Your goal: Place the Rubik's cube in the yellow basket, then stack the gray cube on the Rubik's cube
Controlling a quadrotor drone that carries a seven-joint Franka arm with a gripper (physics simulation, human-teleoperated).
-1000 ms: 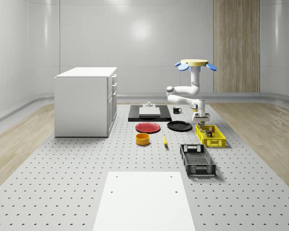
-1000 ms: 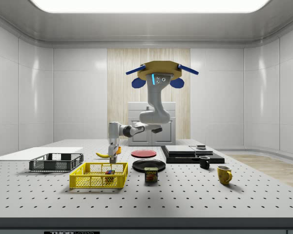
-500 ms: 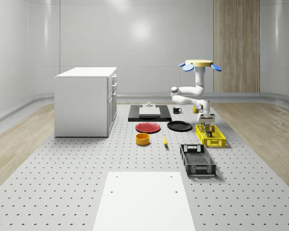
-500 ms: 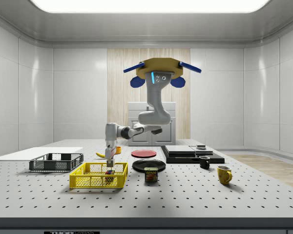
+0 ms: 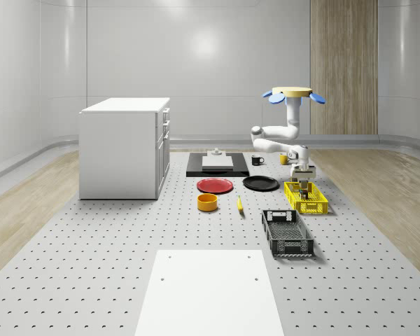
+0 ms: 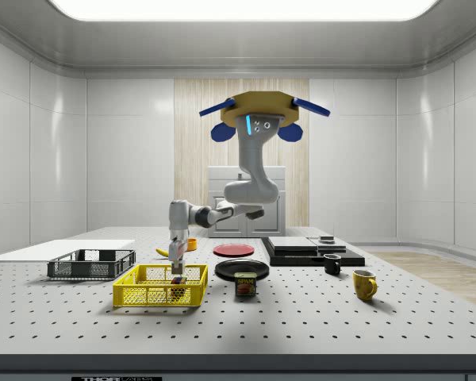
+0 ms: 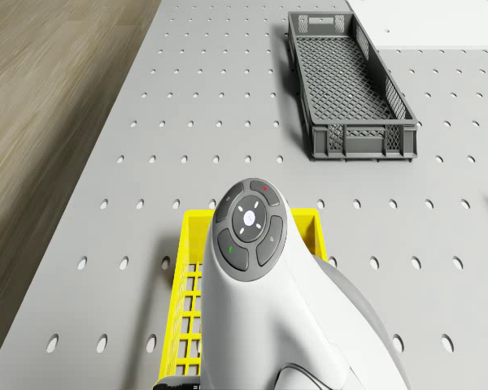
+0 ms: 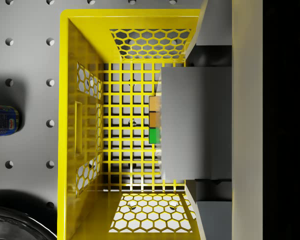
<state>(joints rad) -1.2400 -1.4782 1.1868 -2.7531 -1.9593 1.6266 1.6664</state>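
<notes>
The yellow basket (image 5: 306, 198) (image 6: 159, 286) (image 8: 72, 125) stands on the perforated table. The Rubik's cube (image 8: 154, 120) lies on its floor, with just an orange and green edge showing. The gray cube (image 8: 195, 125) hangs right over it, almost covering it, and I cannot tell whether the two touch. My gripper (image 6: 175, 267) (image 5: 304, 182) is shut on the gray cube, a finger (image 8: 217, 22) on either side, low inside the basket. The drone (image 5: 294, 93) (image 6: 258, 119) hovers above the table beyond the basket, with the arm (image 7: 264, 301) reaching down.
A dark gray crate (image 5: 287, 232) (image 7: 348, 81) sits in front of the basket. A can (image 6: 245, 284) (image 8: 2, 120) and a black plate (image 5: 260, 183) lie close beside it. Farther off are a red plate (image 5: 215, 185), an orange bowl (image 5: 207, 202) and a white cabinet (image 5: 124, 147).
The drone has drifted slightly to the whole-scene view's right. The gripper, still holding the gray cube, has come down into the basket.
</notes>
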